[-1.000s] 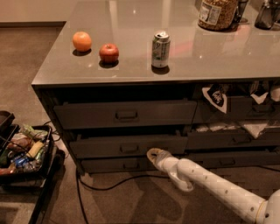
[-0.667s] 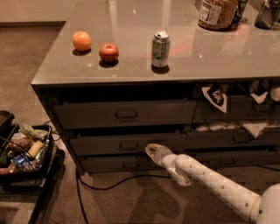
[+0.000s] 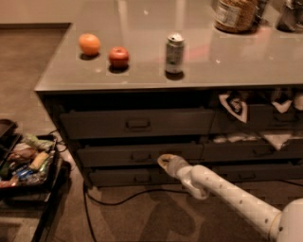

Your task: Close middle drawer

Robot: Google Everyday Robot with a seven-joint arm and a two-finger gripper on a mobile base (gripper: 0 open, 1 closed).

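The grey counter (image 3: 142,78) stands in front of me, and its left bank holds three dark grey drawers one above the other. The middle drawer (image 3: 109,155) lies between the taller top drawer (image 3: 94,124) and the slimmer bottom drawer (image 3: 113,177). Its flat front carries a small bar handle (image 3: 140,157) at the centre. A dark gap runs above that front, and it stands a little nearer to me than the cabinet frame, so it is not pushed fully in.

The white arm (image 3: 232,196) reaches in from the near right corner and slants up to the left. Its gripper (image 3: 164,161) sits at the right end of the middle drawer's front, just right of the handle and low on the panel. It looks to be against the front. Whether the gripper is clenched or released I cannot tell. It holds nothing that I can see.

On the counter top, from left to right, stand an orange (image 3: 89,44), a red apple (image 3: 119,56) and a soda can (image 3: 174,53), each apart from the next. A jar (image 3: 235,14) stands at the far right.

The right bank of drawers is open, with a black and white packet (image 3: 234,105) poking up from the upper one and pale things lying below it.

On the floor at the left is a black bin (image 3: 52,189) full of bright snack packets. A dark cable (image 3: 123,198) trails across the carpet below the bottom drawer
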